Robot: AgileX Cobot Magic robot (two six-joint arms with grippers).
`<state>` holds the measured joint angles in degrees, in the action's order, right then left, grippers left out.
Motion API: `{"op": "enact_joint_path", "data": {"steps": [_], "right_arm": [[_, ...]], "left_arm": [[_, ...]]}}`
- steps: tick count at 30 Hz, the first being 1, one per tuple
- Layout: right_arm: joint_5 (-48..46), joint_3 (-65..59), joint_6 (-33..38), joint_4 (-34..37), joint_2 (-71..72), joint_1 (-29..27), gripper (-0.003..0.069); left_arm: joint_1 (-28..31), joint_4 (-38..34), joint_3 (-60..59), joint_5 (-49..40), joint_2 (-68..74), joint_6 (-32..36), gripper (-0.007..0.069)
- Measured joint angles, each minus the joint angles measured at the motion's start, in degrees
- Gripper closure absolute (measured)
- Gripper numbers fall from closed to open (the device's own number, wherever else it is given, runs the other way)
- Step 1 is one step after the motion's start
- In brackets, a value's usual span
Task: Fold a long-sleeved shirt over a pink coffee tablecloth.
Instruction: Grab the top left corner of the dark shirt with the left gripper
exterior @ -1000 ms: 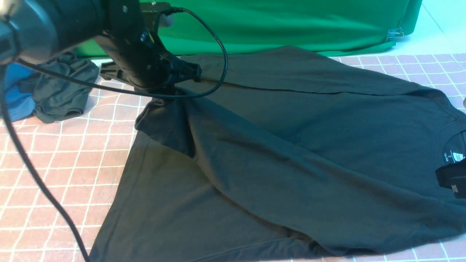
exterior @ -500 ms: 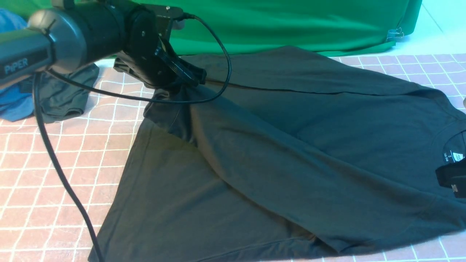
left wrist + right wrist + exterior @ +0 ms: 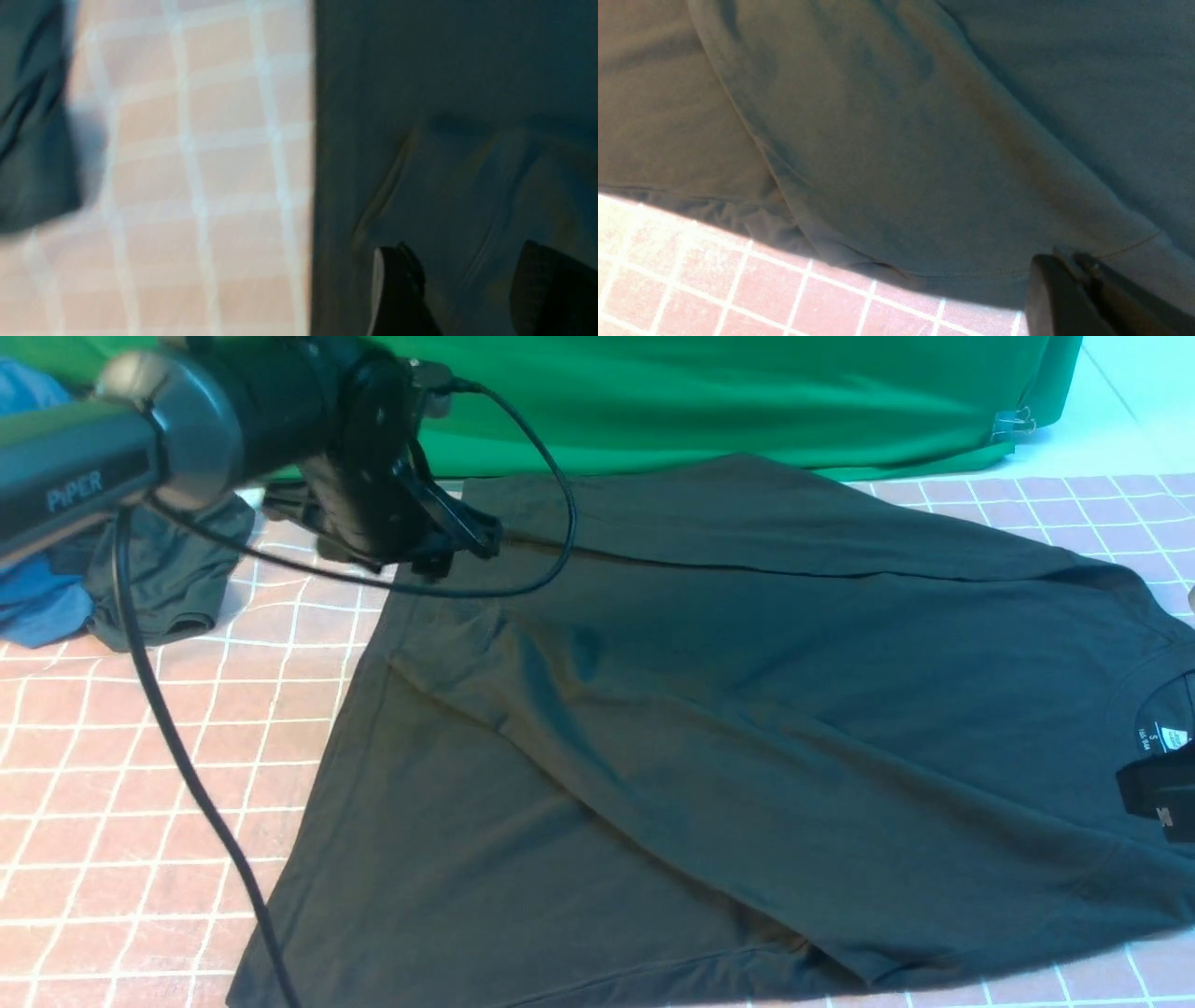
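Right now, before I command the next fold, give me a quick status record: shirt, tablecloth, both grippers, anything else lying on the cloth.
shirt: long-sleeved shirt lies flat, one sleeve laid diagonally across its body
cloth: pink coffee tablecloth, spread under the shirt
left gripper: open, empty, above the sleeve's cuff end
right gripper: shut, well above the shirt; not touching the fabric
other: dark grey garment at far left, apart from the shirt
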<state>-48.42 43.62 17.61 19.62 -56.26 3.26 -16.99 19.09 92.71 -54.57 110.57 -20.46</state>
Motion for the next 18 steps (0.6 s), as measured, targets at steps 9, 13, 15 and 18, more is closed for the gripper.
{"op": "enact_joint_path", "data": {"steps": [9,13,15,18], "right_arm": [[-1.0,0.0,-1.9,0.1,-0.1,0.0,0.0589],[-0.9,0.0,-1.9,0.1,-0.1,0.0,0.0587],[-0.8,0.0,-1.9,0.1,-0.1,0.0,0.0585],[-0.6,0.0,-1.2,0.1,-0.1,0.0,0.0582]], "left_arm": [[0.1,-14.7,-14.5,-6.5,-12.4,-0.7,0.0601],[0.0,-20.3,-27.2,-6.5,-18.8,-1.1,0.0611],[0.0,-20.3,-31.8,-5.8,-21.0,-1.8,0.0611],[0.0,-16.8,-38.7,-4.0,-23.4,-4.9,0.0609]]}}
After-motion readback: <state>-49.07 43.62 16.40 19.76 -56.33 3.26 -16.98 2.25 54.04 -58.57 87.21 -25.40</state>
